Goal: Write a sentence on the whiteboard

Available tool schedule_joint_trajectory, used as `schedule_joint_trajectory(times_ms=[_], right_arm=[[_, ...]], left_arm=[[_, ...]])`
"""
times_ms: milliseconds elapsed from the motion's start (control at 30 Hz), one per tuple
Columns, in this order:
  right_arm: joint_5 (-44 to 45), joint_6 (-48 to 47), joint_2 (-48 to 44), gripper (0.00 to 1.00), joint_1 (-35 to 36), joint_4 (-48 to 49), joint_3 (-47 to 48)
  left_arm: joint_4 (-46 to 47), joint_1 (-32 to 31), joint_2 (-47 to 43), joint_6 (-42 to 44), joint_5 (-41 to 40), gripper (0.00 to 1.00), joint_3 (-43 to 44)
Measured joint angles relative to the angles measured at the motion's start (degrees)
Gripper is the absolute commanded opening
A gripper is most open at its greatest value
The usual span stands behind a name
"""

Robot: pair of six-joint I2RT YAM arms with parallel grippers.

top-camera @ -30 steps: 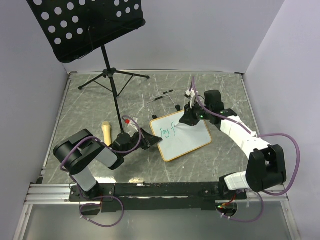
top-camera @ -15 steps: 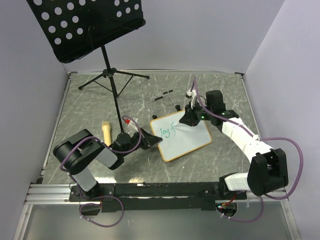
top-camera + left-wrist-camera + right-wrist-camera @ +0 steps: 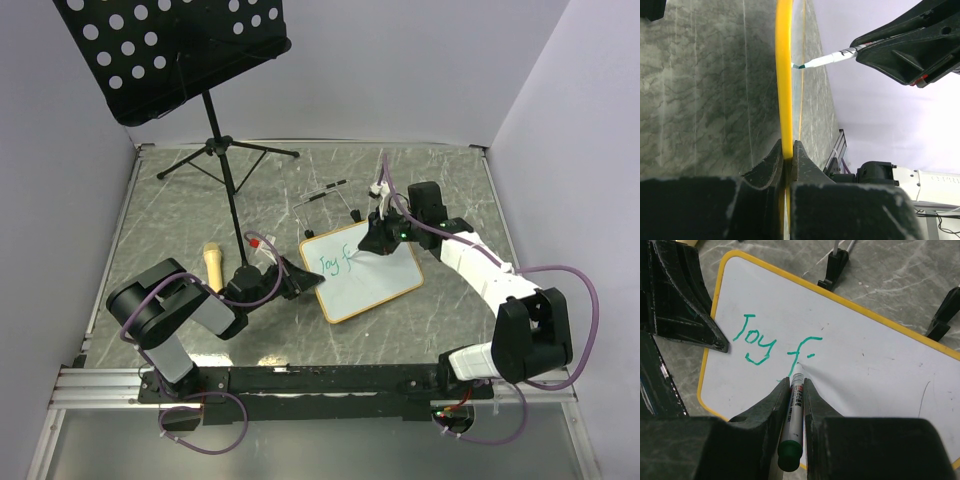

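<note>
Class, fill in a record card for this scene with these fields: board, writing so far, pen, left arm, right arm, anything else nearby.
board: whiteboard with a yellow-tan frame, between the two arms
writing so far: green lettering reading "Joy f"
pen: green marker, tip at the foot of the f
left arm: left gripper, jaws shut on the whiteboard's edge
right arm: right gripper, jaws shut on the marker
anything else: black perforated music stand at the far left
</note>
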Motion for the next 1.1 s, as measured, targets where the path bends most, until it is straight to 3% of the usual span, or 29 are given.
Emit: schedule_joint_trajectory(times_ms=[1100], right_arm=[[0.85,-0.98,0.15,0.00,-0.15,-0.31,0.17]], left_arm=[[-0.42,0.00,0.00,-0.39,-0.26,0.01,0.00]])
